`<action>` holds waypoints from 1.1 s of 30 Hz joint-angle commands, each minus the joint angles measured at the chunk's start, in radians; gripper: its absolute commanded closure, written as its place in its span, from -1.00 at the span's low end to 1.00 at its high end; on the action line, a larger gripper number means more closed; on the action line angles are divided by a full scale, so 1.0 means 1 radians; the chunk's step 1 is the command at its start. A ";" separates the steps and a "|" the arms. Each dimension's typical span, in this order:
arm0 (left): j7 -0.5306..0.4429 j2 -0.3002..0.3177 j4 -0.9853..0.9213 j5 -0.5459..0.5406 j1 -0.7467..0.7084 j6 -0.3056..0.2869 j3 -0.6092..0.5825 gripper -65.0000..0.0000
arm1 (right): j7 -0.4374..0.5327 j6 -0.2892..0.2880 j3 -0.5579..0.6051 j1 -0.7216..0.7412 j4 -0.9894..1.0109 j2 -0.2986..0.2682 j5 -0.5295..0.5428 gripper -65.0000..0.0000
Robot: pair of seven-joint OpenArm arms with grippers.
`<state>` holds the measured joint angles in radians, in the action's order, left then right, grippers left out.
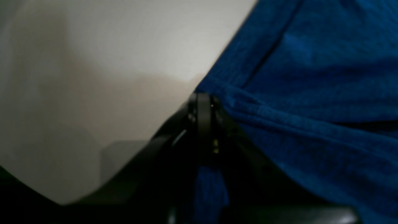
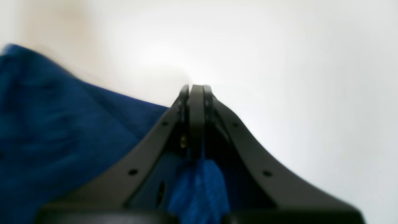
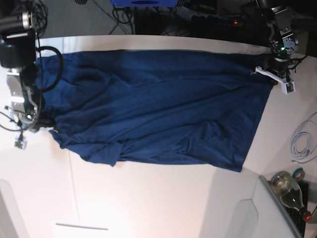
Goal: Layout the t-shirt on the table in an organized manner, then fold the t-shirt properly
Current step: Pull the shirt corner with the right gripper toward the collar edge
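Two arms hold the t-shirt (image 3: 153,109) stretched across the far half of the table (image 3: 163,198), so the step in hand looks like the laying out, not yet the folding. The navy cloth spans nearly the whole width, from one gripper to the other, its far edge close to the table's curved far rim and its near edge ragged and wrinkled, with a lumpy corner at the near left.

At the scene's left the right gripper (image 2: 196,88) is clenched on a pinch of blue fabric, which shows bunched between its closed jaws in the right wrist view. At the scene's right the left gripper (image 1: 203,96) is likewise clamped on the shirt's edge, a tuft of cloth hanging behind its tips.

My judgement is that the next move calls for carrying the right gripper's pinch of cloth to the far left, then letting go.

Both wrist views are blurred. Sleeves and collar cannot be made out, so the shirt's orientation is uncertain. A bottle (image 3: 290,191) sits beyond the table's right edge, and a white cable lies on the table top at its right side.
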<state>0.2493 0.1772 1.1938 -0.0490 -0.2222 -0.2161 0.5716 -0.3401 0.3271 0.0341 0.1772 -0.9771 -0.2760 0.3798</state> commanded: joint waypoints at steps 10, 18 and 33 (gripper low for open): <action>-0.020 -0.061 0.283 -0.007 -0.104 -0.007 0.058 1.00 | -0.208 0.007 -0.009 -0.327 -0.641 0.034 -0.003 1.00; -0.026 -0.058 0.176 -0.122 -0.065 -0.039 0.057 1.00 | -0.247 0.004 -0.033 -0.529 -0.687 0.096 -0.003 1.00; -0.028 -0.058 0.018 0.044 -0.067 -0.039 0.061 1.00 | -0.185 0.002 -0.040 -0.581 -0.544 0.093 -0.005 1.00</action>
<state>0.1829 0.1081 1.2079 -0.0227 -0.2806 -0.2626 0.6273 -0.4892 0.3256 -0.0010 -0.4026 -1.5188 -0.1764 0.3691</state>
